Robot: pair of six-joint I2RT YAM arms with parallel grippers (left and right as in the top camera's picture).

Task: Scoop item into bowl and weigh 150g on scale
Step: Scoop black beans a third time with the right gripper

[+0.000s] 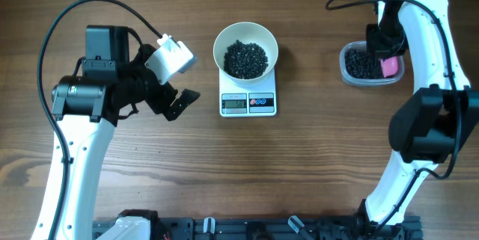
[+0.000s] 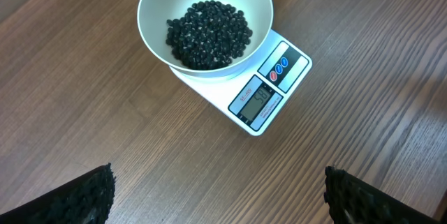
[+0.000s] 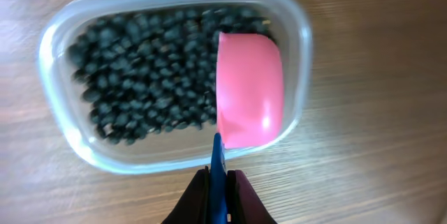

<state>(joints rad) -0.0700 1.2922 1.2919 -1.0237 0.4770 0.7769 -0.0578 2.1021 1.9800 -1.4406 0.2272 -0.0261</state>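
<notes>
Overhead: white bowl (image 1: 221, 45) centred on scale (image 1: 248, 104), mid-table, part filled with black beans (image 1: 245, 59). Display (image 2: 257, 101) lit, digits too small to read. Far right, well apart from the scale: clear tub (image 1: 346, 69) holding more beans.

Right gripper (image 3: 221, 182) directly over the tub, fingers pinched together on the thin blue handle (image 3: 218, 158) of a pink scoop (image 3: 250, 88). Scoop head down in the tub's right end, among the beans, rounded back seemingly upward. Long axis running from the gripper out across the tub's short width.

Bowl off to the scoop's left in the overhead view, across bare wood, so probably a loaded carry leftward next. Right arm nearer the tub, left arm nearer the bowl.

Left gripper (image 2: 220, 192) spread wide, holding nothing, hovering just left of the scale, facing it.
</notes>
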